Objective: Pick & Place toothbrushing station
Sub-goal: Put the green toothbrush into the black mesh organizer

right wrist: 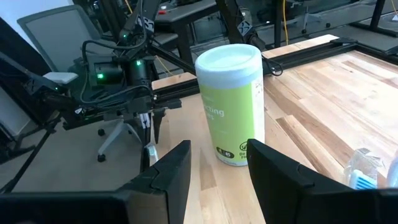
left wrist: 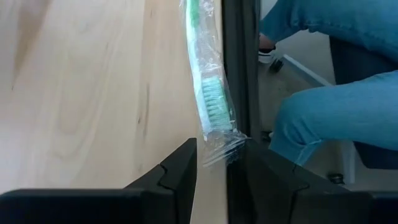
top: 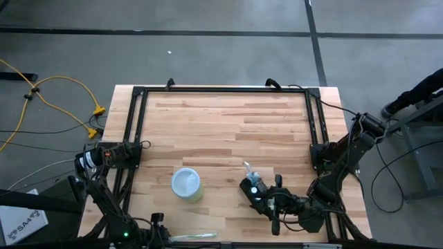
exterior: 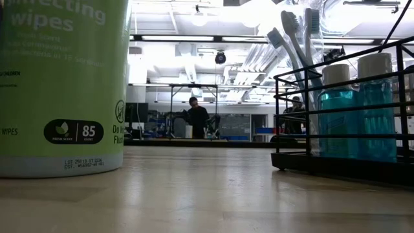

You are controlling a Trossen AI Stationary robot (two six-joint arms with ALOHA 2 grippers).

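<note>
Right gripper point(top: 275, 207) sits with fingers apart beside the toothbrushing station point(top: 255, 190), right of the wipes tub point(top: 186, 184); left gripper point(left wrist: 214, 180) gapes at a wrapped toothbrush point(left wrist: 208, 81).

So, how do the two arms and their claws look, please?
Both arms are dark, jointed metal with black cables along them. The left arm carries a small green light near its wrist. The left claw and the right claw each have two matte black, angular, flat-faced fingers.
</note>
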